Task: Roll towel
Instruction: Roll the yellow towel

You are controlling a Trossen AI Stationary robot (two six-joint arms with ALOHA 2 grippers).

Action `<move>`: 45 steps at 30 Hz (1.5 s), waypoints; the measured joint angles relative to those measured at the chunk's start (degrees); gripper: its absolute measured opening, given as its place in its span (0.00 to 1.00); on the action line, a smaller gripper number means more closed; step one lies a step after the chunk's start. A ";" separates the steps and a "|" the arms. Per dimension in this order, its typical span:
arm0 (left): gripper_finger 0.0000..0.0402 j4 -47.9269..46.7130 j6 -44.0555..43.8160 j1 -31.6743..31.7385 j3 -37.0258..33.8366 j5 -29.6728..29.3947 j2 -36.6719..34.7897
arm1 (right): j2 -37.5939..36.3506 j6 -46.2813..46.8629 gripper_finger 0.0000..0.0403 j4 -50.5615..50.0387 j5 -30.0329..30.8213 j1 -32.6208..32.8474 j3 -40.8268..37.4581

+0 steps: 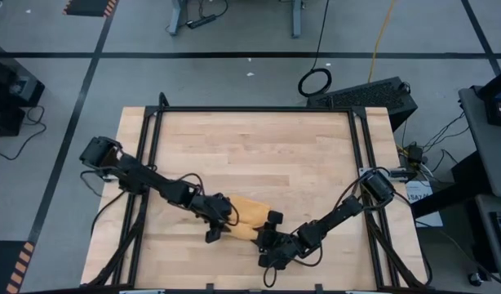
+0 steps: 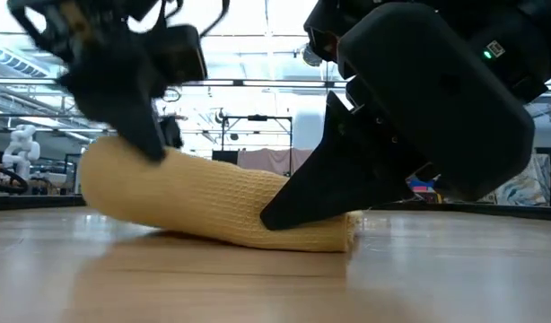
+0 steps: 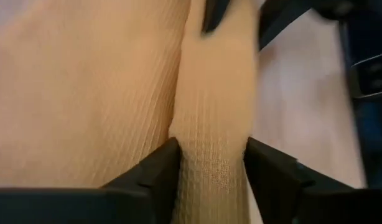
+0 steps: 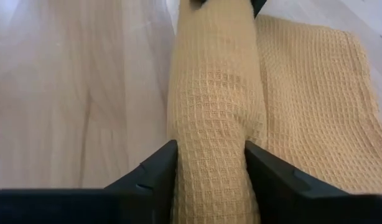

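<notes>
The mustard-yellow towel (image 1: 249, 212) lies near the table's front middle. Its near part is wound into a roll (image 2: 204, 202), and a flat part (image 4: 309, 93) still lies spread on the wood behind it. My left gripper (image 1: 219, 229) is at the roll's left end and my right gripper (image 1: 268, 242) at its right end. Each is closed on the roll from an end, and they face each other along it. In the low view my right gripper (image 2: 302, 211) hides part of the roll's right end. My left gripper pinches the roll's left end (image 3: 211, 168) between its two fingers, one on each side. It comes slanting down from the table's left, fingers along the roll. The roll's left end is lifted a little off the table. My right gripper pinches the roll's right end (image 4: 211, 168) between its two fingers, and the cloth fills the gap. It comes slanting down from the table's right, fingers along the roll. The roll's right end rests on the wood, with the flat part beside it.
The wooden tabletop (image 1: 259, 147) has bare room behind the towel and on both sides. A black frame rail (image 1: 254, 109) runs along the far edge and down both sides. A black case (image 1: 369, 94) sits beyond the far right corner.
</notes>
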 joint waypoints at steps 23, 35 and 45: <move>0.83 -4.04 20.90 -20.42 0.00 -38.67 2.29 | 0.13 7.53 0.25 1.33 -1.14 -0.02 -0.15; 0.72 1.62 25.99 -20.49 0.02 -39.08 7.59 | 0.11 6.80 0.25 1.68 -3.73 -0.07 -0.13; 0.17 1.20 14.48 -19.79 0.04 -32.63 5.66 | -0.67 -1.81 0.27 1.70 -3.61 -0.02 -0.20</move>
